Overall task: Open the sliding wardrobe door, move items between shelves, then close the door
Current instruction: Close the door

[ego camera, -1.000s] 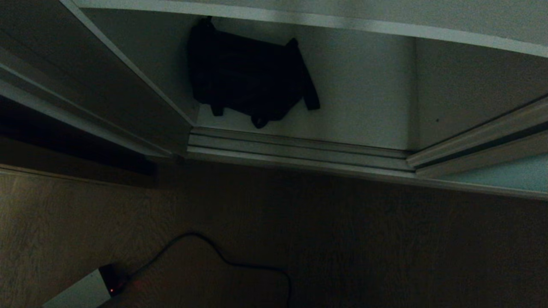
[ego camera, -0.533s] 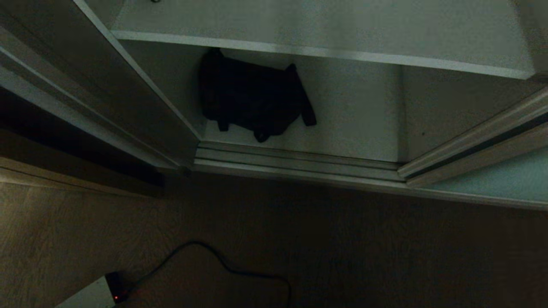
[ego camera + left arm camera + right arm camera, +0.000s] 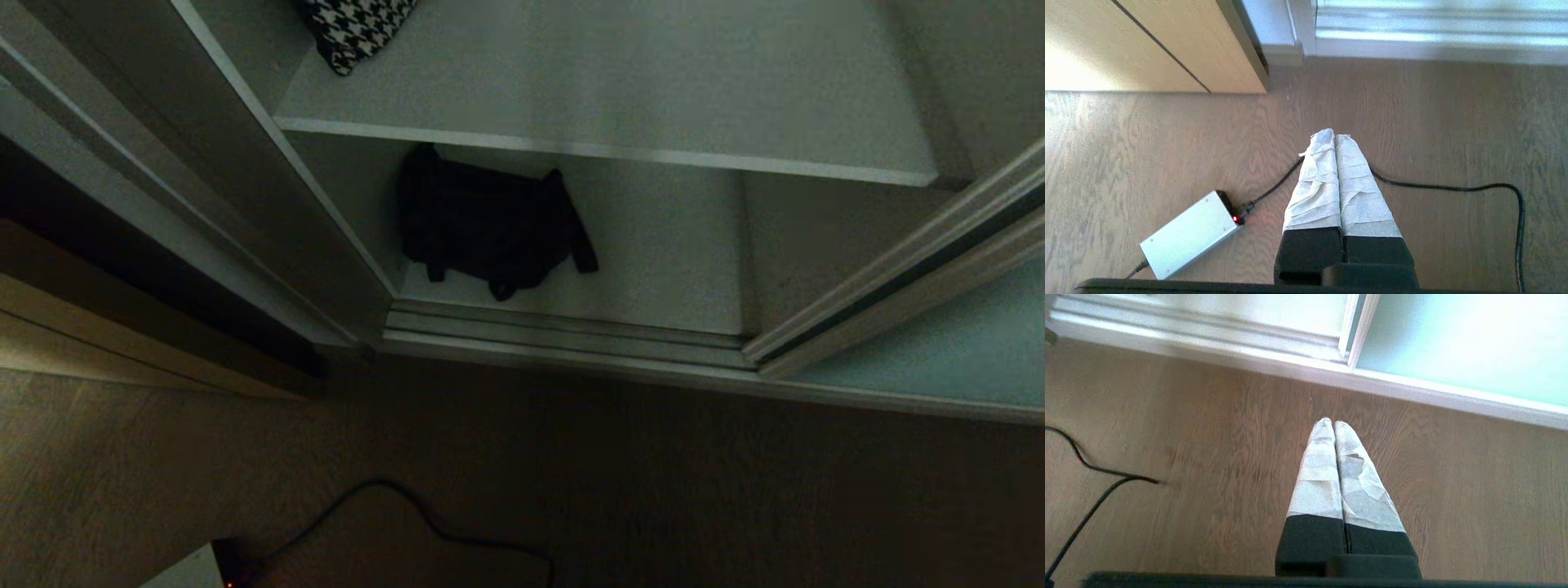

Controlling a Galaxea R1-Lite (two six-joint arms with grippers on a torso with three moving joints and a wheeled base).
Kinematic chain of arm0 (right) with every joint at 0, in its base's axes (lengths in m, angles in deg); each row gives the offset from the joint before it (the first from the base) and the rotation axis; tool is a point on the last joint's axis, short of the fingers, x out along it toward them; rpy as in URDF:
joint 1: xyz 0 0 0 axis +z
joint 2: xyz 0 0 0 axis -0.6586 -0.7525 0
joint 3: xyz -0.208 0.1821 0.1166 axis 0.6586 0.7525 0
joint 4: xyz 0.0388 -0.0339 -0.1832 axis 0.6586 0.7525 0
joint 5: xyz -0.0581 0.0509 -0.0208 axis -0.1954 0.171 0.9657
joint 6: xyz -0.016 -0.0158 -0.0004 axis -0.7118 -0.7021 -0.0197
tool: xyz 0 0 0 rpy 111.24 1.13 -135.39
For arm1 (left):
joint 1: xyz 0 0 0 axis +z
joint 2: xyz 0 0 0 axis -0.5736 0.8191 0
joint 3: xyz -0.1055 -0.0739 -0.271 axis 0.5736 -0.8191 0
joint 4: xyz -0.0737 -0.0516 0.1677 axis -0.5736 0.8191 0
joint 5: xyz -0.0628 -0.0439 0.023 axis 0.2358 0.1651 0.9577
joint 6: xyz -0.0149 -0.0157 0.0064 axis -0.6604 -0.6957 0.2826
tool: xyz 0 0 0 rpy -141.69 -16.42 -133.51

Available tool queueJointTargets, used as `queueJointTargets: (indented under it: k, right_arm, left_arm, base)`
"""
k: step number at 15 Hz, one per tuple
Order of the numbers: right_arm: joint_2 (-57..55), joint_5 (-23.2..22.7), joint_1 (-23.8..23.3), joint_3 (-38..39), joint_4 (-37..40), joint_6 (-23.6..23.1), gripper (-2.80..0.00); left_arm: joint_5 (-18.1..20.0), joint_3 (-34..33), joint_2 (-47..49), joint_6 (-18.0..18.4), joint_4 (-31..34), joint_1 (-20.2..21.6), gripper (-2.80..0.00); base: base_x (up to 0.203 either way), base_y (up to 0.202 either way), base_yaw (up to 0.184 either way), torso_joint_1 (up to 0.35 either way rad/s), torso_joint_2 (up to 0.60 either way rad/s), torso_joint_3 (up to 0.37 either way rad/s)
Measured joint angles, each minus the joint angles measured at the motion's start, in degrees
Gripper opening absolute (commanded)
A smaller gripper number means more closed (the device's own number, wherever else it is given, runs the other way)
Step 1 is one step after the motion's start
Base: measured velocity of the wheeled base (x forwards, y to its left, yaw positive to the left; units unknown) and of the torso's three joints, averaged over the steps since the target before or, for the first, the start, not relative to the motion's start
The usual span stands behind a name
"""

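The wardrobe stands open. Its sliding door (image 3: 939,351) of frosted blue-green glass is pushed to the right and also shows in the right wrist view as the sliding door (image 3: 1461,347). A black fabric item with straps (image 3: 490,224) lies on the bottom shelf (image 3: 669,261). A houndstooth fabric item rests at the left end of the shelf above (image 3: 620,90). Neither arm shows in the head view. My left gripper (image 3: 1334,136) and right gripper (image 3: 1333,424) both hang shut and empty over the wooden floor in front of the wardrobe.
A ridged metal floor track (image 3: 563,335) runs along the wardrobe's foot. A silver power box (image 3: 1190,234) with a red light lies on the floor, and its black cable (image 3: 1453,188) loops away. A beige cabinet front (image 3: 1167,45) stands to the left.
The head view has tilted upward: the whole scene slid down the picture, and the upper shelf with the houndstooth fabric item came into sight. Nothing in the wardrobe moved.
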Motion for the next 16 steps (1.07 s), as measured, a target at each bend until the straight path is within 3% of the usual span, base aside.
queueJointTargets:
  k: [14,16]
  right_arm:
    - [0.02,0.02,0.0,0.0,0.02,-0.01,-2.8]
    - [0.02,0.02,-0.02,0.0,0.02,0.01,-2.8]
  left_arm:
    - [0.01,0.0,0.02,0.0,0.0,0.0,-2.8]
    - [0.01,0.0,0.02,0.0,0.0,0.0,-2.8]
  base:
    - [0.0,0.0,0.0,0.004,0.0,0.205]
    - [0.0,0.0,0.0,0.0,0.0,0.0]
